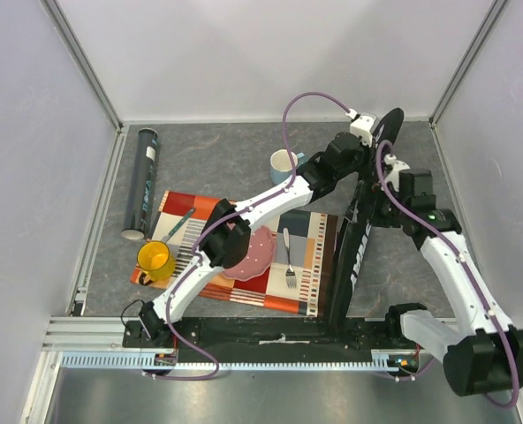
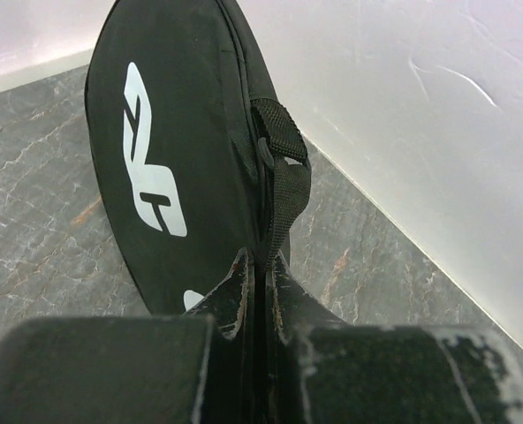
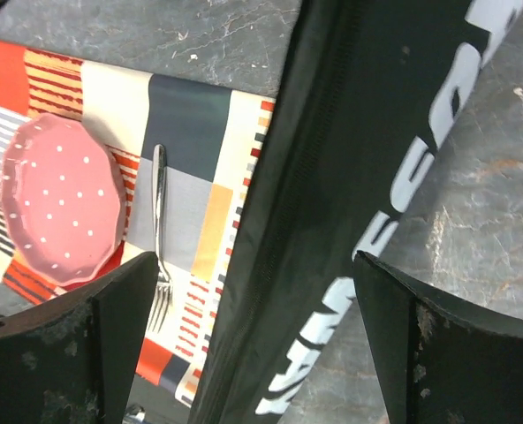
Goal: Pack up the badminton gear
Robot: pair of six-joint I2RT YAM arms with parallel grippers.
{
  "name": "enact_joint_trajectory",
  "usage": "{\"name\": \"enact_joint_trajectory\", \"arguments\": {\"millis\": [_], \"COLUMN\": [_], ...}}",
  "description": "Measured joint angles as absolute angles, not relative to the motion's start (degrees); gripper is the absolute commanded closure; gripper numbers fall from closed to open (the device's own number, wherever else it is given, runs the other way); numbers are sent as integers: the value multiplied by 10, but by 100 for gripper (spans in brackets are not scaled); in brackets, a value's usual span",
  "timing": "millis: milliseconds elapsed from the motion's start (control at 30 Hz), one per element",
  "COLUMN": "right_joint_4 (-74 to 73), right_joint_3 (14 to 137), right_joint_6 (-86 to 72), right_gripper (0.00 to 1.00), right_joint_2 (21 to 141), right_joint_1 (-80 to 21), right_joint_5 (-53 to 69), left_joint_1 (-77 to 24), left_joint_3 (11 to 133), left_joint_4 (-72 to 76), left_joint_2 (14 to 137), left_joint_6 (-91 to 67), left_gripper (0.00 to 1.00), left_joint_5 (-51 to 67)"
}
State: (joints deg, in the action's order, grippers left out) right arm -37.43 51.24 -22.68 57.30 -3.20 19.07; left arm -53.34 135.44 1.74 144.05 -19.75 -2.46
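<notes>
The long black racket bag [image 1: 354, 256] stands on its edge at the right, running from the far wall to the near edge. My left gripper [image 1: 374, 141] reaches across to the bag's far end. In the left wrist view my left gripper [image 2: 261, 261] is shut on the bag's black strap [image 2: 288, 177], beside the bag [image 2: 164, 132]. My right gripper [image 1: 385, 194] is open at the bag's middle; the right wrist view shows my right gripper [image 3: 254, 265] with its fingers wide apart on either side of the lettered bag [image 3: 350, 159]. The dark tube [image 1: 144, 181] lies at far left. Shuttlecocks and rackets are out of view.
A striped placemat [image 1: 319, 265] lies left of the bag, with a pink plate [image 1: 253, 252], a fork [image 1: 288, 256] and a yellow mug [image 1: 155, 259] on it. A light blue cup [image 1: 284, 163] stands behind it. White walls enclose the table.
</notes>
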Motion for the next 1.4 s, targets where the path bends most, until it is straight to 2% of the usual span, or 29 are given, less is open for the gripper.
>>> {"name": "enact_joint_trajectory", "arguments": {"millis": [67,133,167,233,267,333,367,400,433,467,500,667,833,933,1033,1133,1167,1200,1233,1400], "right_joint_4": [-351,-332,-321,-302,-291,-277,-272,-267,-260,-250,-233,-167,-178,-206,-256,-295,-299,-307,-315,-376], "right_joint_3": [512,511,510,505,500,489,486,485,485,484,482,482,502,530,555,597,611,631,651,728], "right_joint_6": [-234,-246,-252,-262,-273,-285,-289,-289,-287,-285,-283,-247,-209,-191,-168,-145,-140,-135,-132,-126], "right_gripper": [10,24,43,56,70,83,100,100,100,100,100,100,100,85,80,68,53,47,36,18], "right_joint_2": [597,622,635,655,662,670,673,677,682,689,698,761,826,860,865,878,887,901,917,944], "right_joint_1": [-72,-102,-112,-118,-119,-118,-118,-116,-106,-88,-62,84,122,136,149,154,155,154,154,148], "right_joint_5": [153,109,86,44,20,-15,-25,-30,-26,-6,21,176,258,246,179,134,126,113,100,-44], "left_joint_1": [-533,-533,-533,-532,-532,-532,-530,-528,-525,-523,-517,-475,-409,-392,-403,-413,-414,-414,-414,-412], "left_joint_3": [1354,1354,1354,1355,1355,1355,1355,1355,1353,1345,1331,1216,1042,971,915,877,866,853,838,783], "left_joint_4": [13,13,13,13,12,8,5,2,-2,-8,-17,-41,-2,22,36,37,37,35,29,-42], "left_joint_2": [1444,1445,1445,1445,1445,1445,1445,1443,1439,1429,1412,1280,1083,992,919,871,861,846,832,736], "left_joint_6": [-201,-204,-206,-209,-210,-209,-210,-211,-212,-212,-219,-247,-305,-327,-340,-345,-346,-346,-346,-312], "left_gripper": [96,96,95,90,81,70,62,37,22,13,11,10,12,12,12,12,12,11,11,9], "left_joint_5": [-25,-25,-24,-24,-24,-24,-23,-20,-12,-2,14,92,158,173,192,210,215,218,222,210]}}
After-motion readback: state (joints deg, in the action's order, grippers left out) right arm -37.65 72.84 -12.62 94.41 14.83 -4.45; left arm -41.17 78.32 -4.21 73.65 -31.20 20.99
